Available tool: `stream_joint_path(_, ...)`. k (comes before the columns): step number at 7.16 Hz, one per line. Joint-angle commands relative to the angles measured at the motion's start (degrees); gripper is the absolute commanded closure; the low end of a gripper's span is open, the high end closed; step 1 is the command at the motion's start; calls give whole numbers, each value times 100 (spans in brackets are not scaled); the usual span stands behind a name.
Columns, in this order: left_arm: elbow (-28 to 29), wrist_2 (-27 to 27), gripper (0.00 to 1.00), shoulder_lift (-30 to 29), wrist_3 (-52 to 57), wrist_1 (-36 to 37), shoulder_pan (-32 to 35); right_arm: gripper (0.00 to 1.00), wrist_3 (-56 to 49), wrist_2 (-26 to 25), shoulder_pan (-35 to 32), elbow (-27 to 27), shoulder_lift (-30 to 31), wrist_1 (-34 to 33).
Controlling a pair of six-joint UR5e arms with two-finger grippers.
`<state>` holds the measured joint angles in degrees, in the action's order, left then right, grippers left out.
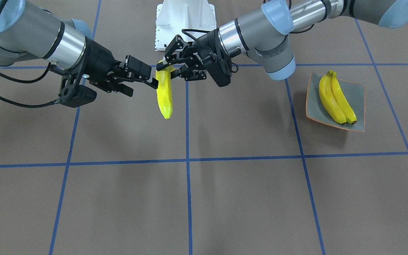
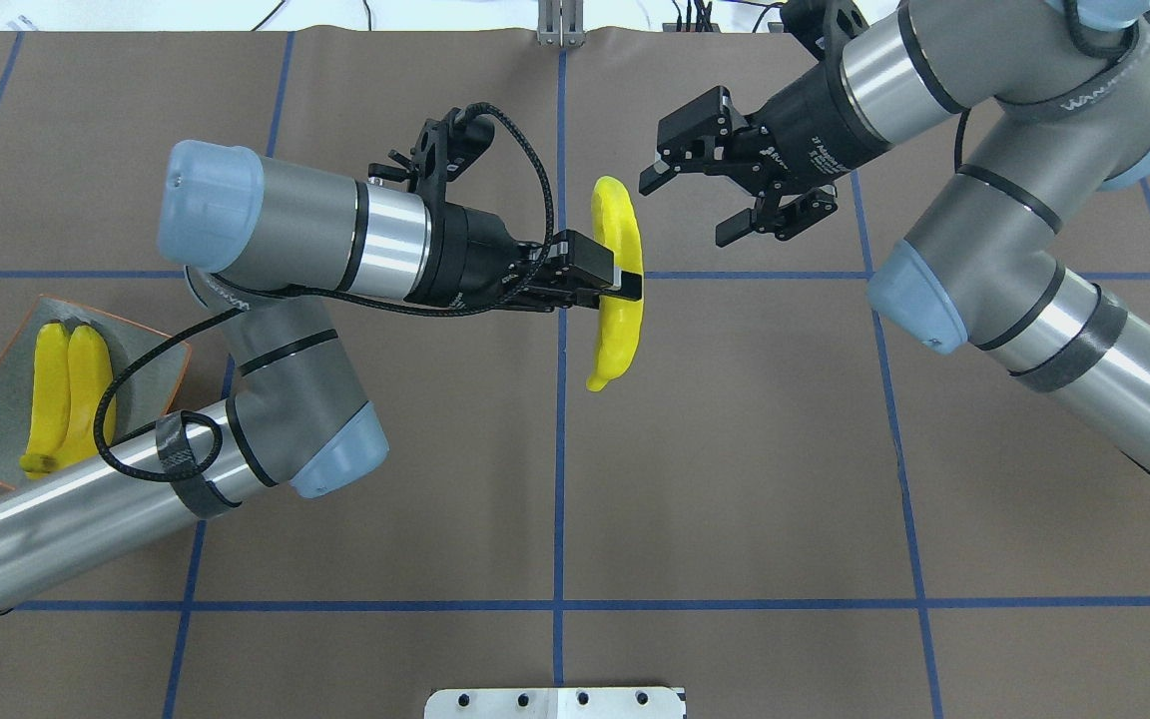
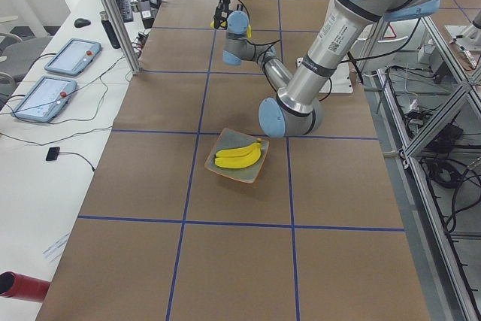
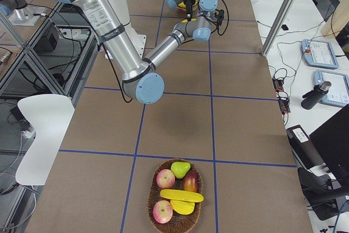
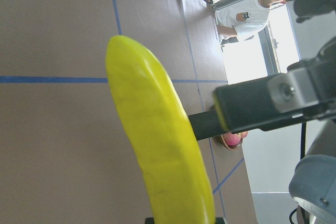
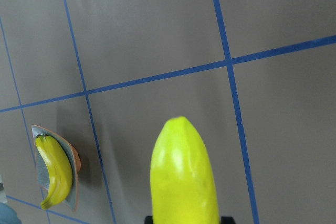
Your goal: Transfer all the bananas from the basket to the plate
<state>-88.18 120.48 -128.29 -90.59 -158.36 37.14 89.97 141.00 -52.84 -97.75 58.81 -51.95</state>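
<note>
Yellow banana (image 2: 619, 330) hangs in the air over mid-table. You find the left gripper (image 2: 627, 283) clamped across its middle, fingers pinched tight on either side of the fruit. Overhead, the fruit runs roughly along the central blue tape line (image 2: 560, 479), curved, clear of the brown paper table (image 2: 735, 449). Right gripper (image 2: 683, 212) sits just beside the banana's end farther from the robot, jaws spread wide, holding nothing. From the left wrist camera you see one of its fingers (image 5: 262, 103) close behind the fruit; whether the pad touches cannot be told. Plate (image 1: 355, 92) lies well apart on the robot's left side of the table, flat on the paper. Two bananas (image 1: 335, 101) rest in it side by side, touching along their length, dark tips toward one corner. Basket (image 4: 149, 203) stands at the table's right end, seen best in the right side view. It holds apples (image 4: 165, 178), a pear (image 4: 180, 168) and a long yellow fruit (image 4: 181, 195) lying across. You cannot tell from there whether that is another banana.
</note>
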Motion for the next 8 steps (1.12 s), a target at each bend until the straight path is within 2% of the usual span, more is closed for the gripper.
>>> stream_joint_path(1, -435, 804, 100, 689, -152, 1132, 772, 0, -85, -543, -218, -34, 515, 36)
stream_joint_path(2, -654, 1045, 100, 1056, -117, 1672, 1212, 0, -137, -878, -210, 10, 621, 27)
stream_joint_path(3, -778, 1056, 100, 1626, -47, 1764, 1530, 0, -286, -986, -209, 19, 701, 27)
stream_joint_path(4, -780, 1396, 100, 1910, 214, 2113, 1698, 0, -287, -1117, -192, 106, 745, 36)
stream_joint_path(7, -1594, 1251, 100, 2220, 919, 4718, 1911, 0, -366, -1556, -113, 247, 772, 36)
stream_joint_path(8, -2049, 780, 100, 2229, 1425, 5806, 1841, 0, -366, -1802, -17, 248, 824, 36)
